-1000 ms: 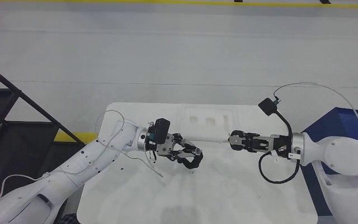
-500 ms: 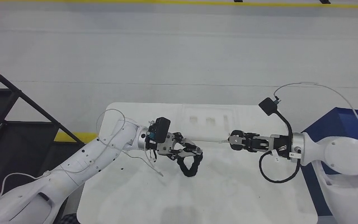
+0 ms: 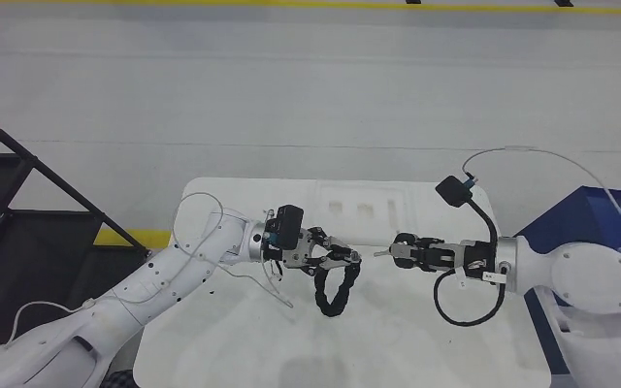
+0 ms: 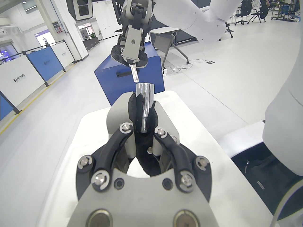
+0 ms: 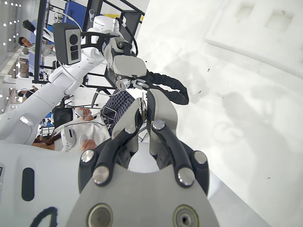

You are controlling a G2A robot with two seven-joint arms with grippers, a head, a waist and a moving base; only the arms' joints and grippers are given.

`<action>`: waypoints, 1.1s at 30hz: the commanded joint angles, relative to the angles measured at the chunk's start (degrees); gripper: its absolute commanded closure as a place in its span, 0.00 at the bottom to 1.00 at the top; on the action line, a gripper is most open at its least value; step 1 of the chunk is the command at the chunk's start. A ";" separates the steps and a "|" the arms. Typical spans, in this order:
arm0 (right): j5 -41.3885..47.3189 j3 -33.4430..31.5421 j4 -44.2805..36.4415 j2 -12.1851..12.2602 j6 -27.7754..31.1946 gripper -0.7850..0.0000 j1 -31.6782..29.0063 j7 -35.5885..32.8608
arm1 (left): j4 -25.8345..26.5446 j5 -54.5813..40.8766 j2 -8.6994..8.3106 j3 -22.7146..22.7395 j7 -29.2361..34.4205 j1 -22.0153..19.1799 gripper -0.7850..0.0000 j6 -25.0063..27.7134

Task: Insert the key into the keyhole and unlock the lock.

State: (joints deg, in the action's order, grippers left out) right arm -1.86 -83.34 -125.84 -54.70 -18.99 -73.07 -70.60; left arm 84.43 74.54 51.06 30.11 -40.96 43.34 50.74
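The left gripper (image 3: pixel 337 258) pinches a chrome cylinder lock (image 4: pixel 144 95) above the white table (image 3: pixel 408 339). The lock's black sleeved cable loop (image 3: pixel 335 288) hangs beneath. The right gripper (image 3: pixel 394 252) has its fingers pressed onto a small silver key (image 4: pixel 134 73). The key's tip is just short of the cylinder's end. A white foam tray with rectangular recesses (image 5: pixel 260 15) lies behind.

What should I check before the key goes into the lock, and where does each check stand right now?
1. Lock cylinder clamped in left tool: ok.
2. Key clamped in right tool, blade pointing at the cylinder: ok.
3. Keyhole face unobstructed: ok.
4. Key tip inside the keyhole: not ok; a gap shows between the tip and the cylinder's end.
5. Blade rotation matched to the slot: cannot tell.
6. Black cable hanging clear of the key's path: ok.
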 commanded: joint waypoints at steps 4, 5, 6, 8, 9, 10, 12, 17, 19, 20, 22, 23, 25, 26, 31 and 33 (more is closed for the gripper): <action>-4.91 0.30 -6.20 0.53 -4.56 1.00 0.29 -0.30 | -1.67 4.37 2.40 -1.58 -3.77 -0.55 1.00 -5.20; -5.80 0.27 -7.18 0.65 -5.30 1.00 0.34 -0.57 | -2.46 5.16 2.87 -1.95 -4.75 -0.70 1.00 -5.73; -6.49 0.25 -8.12 0.76 -5.99 1.00 0.39 -0.90 | -3.22 5.87 3.34 -2.22 -5.82 -0.86 1.00 -6.60; -7.41 0.28 -8.81 0.95 -6.47 1.00 0.78 -1.45 | -4.69 7.26 4.23 -2.81 -7.93 -1.07 1.00 -8.05; -7.84 0.38 -8.81 1.03 -6.39 1.00 1.15 -1.65 | -5.42 7.86 4.65 -3.04 -8.92 -1.16 1.00 -8.78; -8.19 0.57 -8.81 1.10 -6.38 1.00 1.48 -1.74 | -6.09 8.33 5.05 -3.24 -9.80 -1.20 1.00 -9.49; -8.96 1.22 -8.81 1.21 -6.35 1.00 2.08 -1.98 | -7.25 9.05 5.77 -3.52 -11.24 -1.28 1.00 -10.65; -11.94 3.19 -8.81 1.33 -7.06 1.00 3.01 0.40 | -9.14 10.48 7.17 -3.92 -13.02 -1.47 1.00 -11.61; -14.12 4.26 -8.81 1.42 -7.58 1.00 3.25 0.94 | -9.74 10.68 7.59 -3.88 -13.38 -1.47 1.00 -11.64; -14.89 4.85 -8.81 1.45 -7.89 1.00 3.41 1.01 | -10.06 10.63 7.77 -3.81 -13.40 -1.38 1.00 -11.74; -16.03 5.95 -8.81 1.49 -8.53 1.00 3.82 1.00 | -10.61 10.21 8.11 -3.56 -13.31 -1.15 1.00 -11.87; -16.53 6.42 -8.81 1.51 -8.82 1.00 4.07 0.95 | -10.88 10.07 8.25 -3.40 -13.18 -1.05 1.00 -11.95; -17.00 7.19 -8.81 1.51 -9.37 1.00 4.52 1.00 | -11.24 9.79 8.49 -3.06 -12.90 -0.87 1.00 -11.87; -17.21 7.47 -8.81 1.52 -9.65 1.00 4.71 1.09 | -11.44 9.64 8.59 -2.84 -12.71 -0.77 1.00 -11.94; -17.67 8.68 -8.81 1.55 -10.23 1.00 5.63 1.09 | -11.57 9.87 8.98 -1.92 -12.24 -0.27 1.00 -11.94; -17.80 9.16 -8.81 1.56 -10.46 1.00 5.90 1.13 | -11.49 9.94 9.09 -1.55 -12.24 -0.04 1.00 -11.77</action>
State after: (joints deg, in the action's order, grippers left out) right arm -19.59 -74.43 -134.65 -53.14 -29.33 -67.32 -69.51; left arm 72.85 84.44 60.09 28.37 -53.17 43.15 38.79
